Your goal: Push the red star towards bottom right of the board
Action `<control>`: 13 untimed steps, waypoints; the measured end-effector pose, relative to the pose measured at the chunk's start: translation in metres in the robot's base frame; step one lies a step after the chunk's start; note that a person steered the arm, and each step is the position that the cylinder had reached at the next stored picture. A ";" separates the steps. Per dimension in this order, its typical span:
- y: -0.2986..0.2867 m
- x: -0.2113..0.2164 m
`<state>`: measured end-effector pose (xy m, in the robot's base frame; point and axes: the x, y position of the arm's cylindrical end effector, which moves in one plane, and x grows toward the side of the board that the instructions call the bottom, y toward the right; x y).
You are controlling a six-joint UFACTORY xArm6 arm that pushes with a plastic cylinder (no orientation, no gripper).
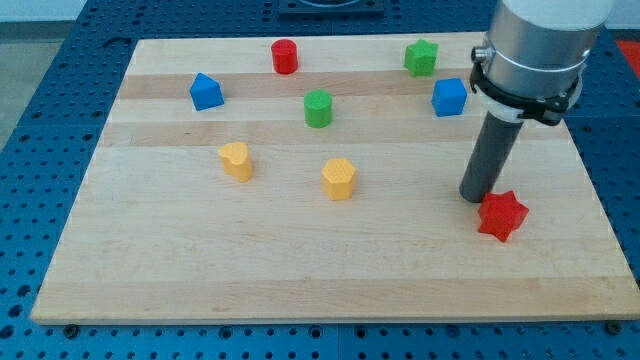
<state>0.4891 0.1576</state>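
The red star lies on the wooden board at the view's right, below the middle. My tip rests on the board just to the upper left of the star, touching or almost touching it. The dark rod rises from the tip to the arm's grey and white housing at the view's top right.
A red cylinder and a green star sit near the top edge. A blue cube is next to the rod's upper part. A blue block, green cylinder, yellow heart and yellow hexagon lie left of centre.
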 end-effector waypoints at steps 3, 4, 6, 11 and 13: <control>0.006 0.020; 0.021 0.020; 0.035 0.020; 0.001 0.054; 0.003 0.051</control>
<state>0.5400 0.1610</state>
